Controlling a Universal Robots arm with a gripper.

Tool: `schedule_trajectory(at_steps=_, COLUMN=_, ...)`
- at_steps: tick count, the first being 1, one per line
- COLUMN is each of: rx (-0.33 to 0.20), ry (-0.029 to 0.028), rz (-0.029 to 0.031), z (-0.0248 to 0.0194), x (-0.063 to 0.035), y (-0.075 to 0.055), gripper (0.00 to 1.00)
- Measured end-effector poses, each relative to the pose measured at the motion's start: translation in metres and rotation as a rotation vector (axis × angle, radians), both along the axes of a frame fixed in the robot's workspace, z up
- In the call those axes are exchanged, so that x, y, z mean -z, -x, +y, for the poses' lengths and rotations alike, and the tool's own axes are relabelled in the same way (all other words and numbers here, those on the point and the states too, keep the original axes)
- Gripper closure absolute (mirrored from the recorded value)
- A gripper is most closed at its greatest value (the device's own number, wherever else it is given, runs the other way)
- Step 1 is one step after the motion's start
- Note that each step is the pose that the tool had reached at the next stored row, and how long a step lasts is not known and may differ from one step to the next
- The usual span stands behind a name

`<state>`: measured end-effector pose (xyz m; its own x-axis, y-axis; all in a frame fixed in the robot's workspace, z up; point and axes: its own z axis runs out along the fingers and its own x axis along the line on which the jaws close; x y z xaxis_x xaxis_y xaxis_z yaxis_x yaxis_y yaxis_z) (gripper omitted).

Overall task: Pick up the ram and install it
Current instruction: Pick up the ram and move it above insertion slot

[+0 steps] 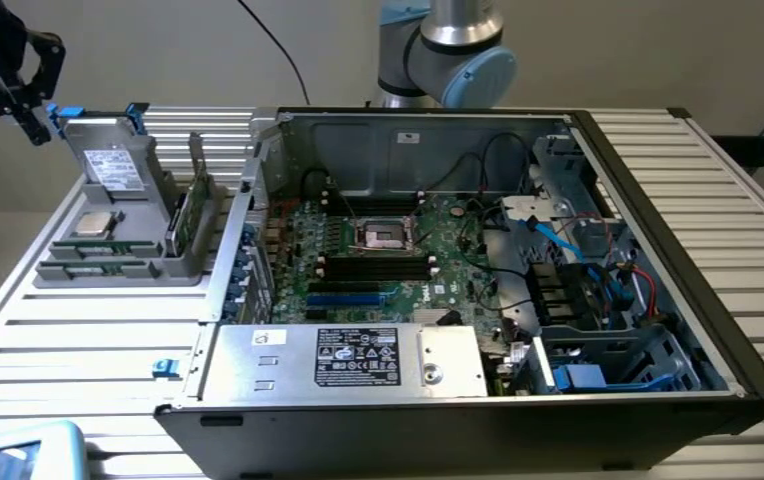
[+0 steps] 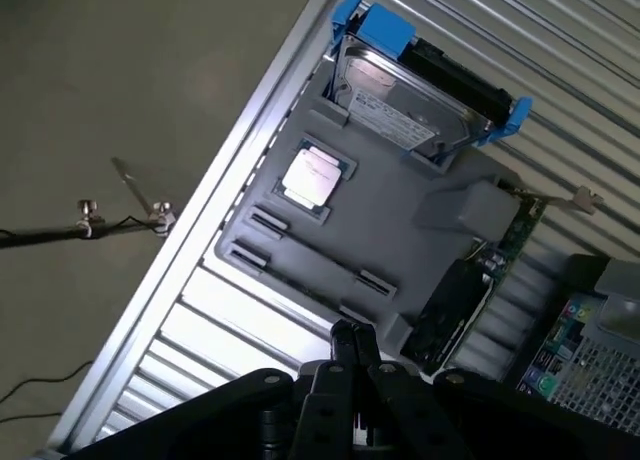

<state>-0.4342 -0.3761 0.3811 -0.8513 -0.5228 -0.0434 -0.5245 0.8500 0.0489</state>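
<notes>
Exterior view, read from its left.

- Gripper (image 1: pixel 18 98): up in the air at the far left corner, above the table (image 1: pixel 75 340), apart from everything on it. In the wrist view the fingers (image 2: pixel 352 332) are pressed together with nothing between them.
- Holder (image 1: pixel 129 270): grey tray lying flat on the table, just left of the case.
  - Drive (image 1: pixel 118 165) stands tilted at the holder's far end, in blue brackets, white label facing out. Wrist view confirms this (image 2: pixel 395 105).
  - Processor (image 1: pixel 93 222) lies flat in a square recess near the drive, silver side up (image 2: pixel 315 175).
  - Two ram sticks stand on their long edges in slots across the holder's near end. They are not in the gripper and not in the case. In the wrist view (image 2: pixel 452 305) they show only as thin edges.
  - Card (image 2: pixel 522 223): green board with a metal bracket, along the holder's case-side edge, crosswise to the ram.
- Case (image 1: pixel 422 440): black, lying on its side, open on top.
  - Power supply (image 1: pixel 355 358) is a silver box with a label at the near wall.
  - Motherboard (image 1: pixel 449 250) is green, with the socket (image 1: pixel 385 235) at its middle.
  - Slots (image 1: pixel 375 265) are long, black and empty, just nearer than the socket.
  - Cables (image 1: pixel 562 240), blue and black, run over the right part.
- Arm (image 1: pixel 449 50): base joint visible behind the case's far wall.
</notes>
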Motion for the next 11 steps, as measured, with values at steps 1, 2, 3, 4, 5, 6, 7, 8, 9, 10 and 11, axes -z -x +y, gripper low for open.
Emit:
schedule_trajectory(at_steps=1, rx=-0.018, ry=-0.0001, rz=0.0, z=0.0, x=0.0, y=0.0, gripper=0.89)
schedule_trajectory(at_steps=2, rx=-0.036, ry=0.0, rz=0.0001, z=0.0, x=0.0001, y=0.0, gripper=0.89)
schedule_trajectory(at_steps=3, rx=-0.054, ry=-0.0001, rz=0.0001, z=0.0, x=0.0001, y=0.0, gripper=0.89)
schedule_trajectory(at_steps=4, rx=-0.073, ry=-0.0001, rz=0.0, z=0.0, x=0.0002, y=0.0, gripper=0.89)
schedule_trajectory(at_steps=5, rx=-0.091, ry=-0.0001, rz=0.0, z=0.0, x=0.0003, y=0.0, gripper=0.89)
schedule_trajectory(at_steps=6, rx=-0.109, ry=-0.0001, rz=0.0, z=0.0, x=0.0004, y=0.0, gripper=0.89)
schedule_trajectory(at_steps=7, rx=-0.127, ry=0.0, rz=0.0001, z=0.0, x=0.0005, y=0.0, gripper=0.89)
schedule_trajectory(at_steps=8, rx=-0.144, ry=0.0, rz=0.0, z=0.0, x=0.0007, y=0.0, gripper=0.89)
schedule_trajectory(at_steps=9, rx=-0.163, ry=-0.0001, rz=0.0001, z=0.0, x=0.0008, y=0.0, gripper=0.89)
schedule_trajectory(at_steps=10, rx=-0.182, ry=0.0, rz=0.0001, z=0.0, x=0.001, y=0.0, gripper=0.89)
schedule_trajectory(at_steps=11, rx=-0.2, ry=0.0, rz=0.0003, z=0.0, x=0.0011, y=0.0, gripper=0.89)
